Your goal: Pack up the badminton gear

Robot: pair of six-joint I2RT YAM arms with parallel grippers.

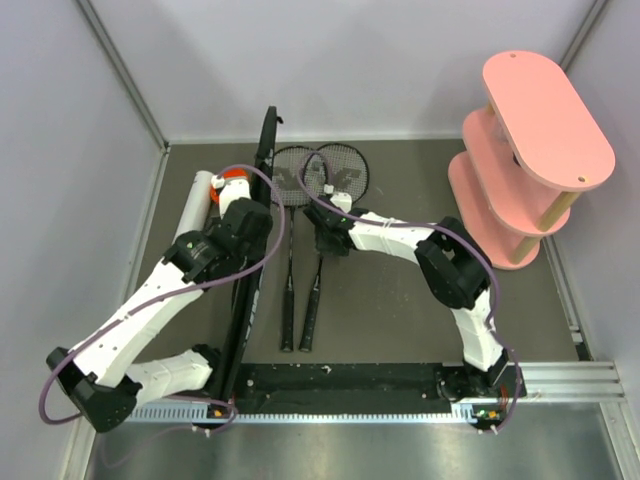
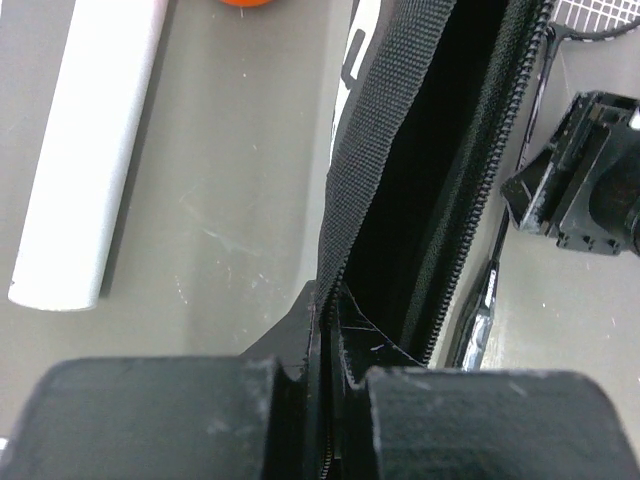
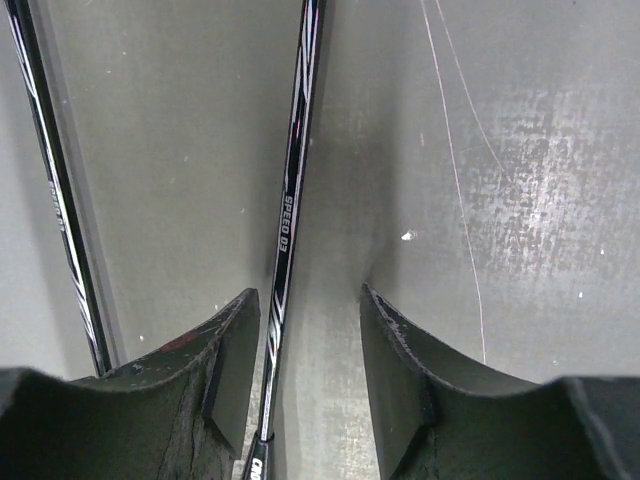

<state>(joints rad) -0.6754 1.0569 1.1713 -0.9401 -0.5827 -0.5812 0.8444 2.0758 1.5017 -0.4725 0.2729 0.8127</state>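
The black racket bag (image 1: pixel 245 290) stands on its edge, running from the back wall to the near rail, its zip open (image 2: pixel 430 180). My left gripper (image 1: pixel 250 222) is shut on the bag's zip edge (image 2: pixel 325 375). Two black rackets lie side by side right of the bag, heads (image 1: pixel 318 172) at the back. My right gripper (image 1: pixel 323 240) is open and low over the right racket, its fingers either side of the "SPEED 03" shaft (image 3: pixel 290 200). The other shaft (image 3: pixel 55 200) lies to the left. The white tube (image 1: pixel 193 210) and orange cap (image 1: pixel 233 180) lie left of the bag. I cannot make out any shuttlecocks.
A pink tiered oval shelf (image 1: pixel 530 150) stands at the back right corner. Grey walls close the left and back sides. A black strip and metal rail (image 1: pixel 350 385) run along the near edge. My right gripper shows beside the bag in the left wrist view (image 2: pixel 590 190).
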